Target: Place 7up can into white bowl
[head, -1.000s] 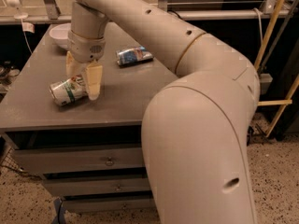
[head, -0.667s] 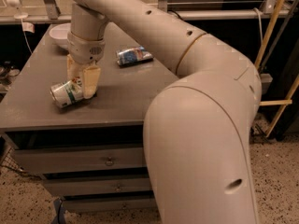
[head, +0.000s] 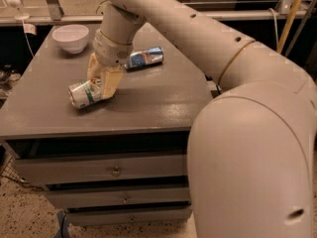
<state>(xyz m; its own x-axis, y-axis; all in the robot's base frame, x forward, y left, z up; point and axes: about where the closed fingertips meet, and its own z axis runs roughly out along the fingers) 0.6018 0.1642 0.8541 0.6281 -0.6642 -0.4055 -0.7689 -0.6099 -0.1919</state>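
7up can (head: 83,94) between closed jaws

No legible text, 7up can (head: 81,94) markings unreadable, gripper (head: 102,89) at the can

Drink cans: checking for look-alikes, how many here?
2. The whitish-silver, green-banded 7up can lies at the gripper, near the front; the blue and silver can lies behind it. The arm may hide others.
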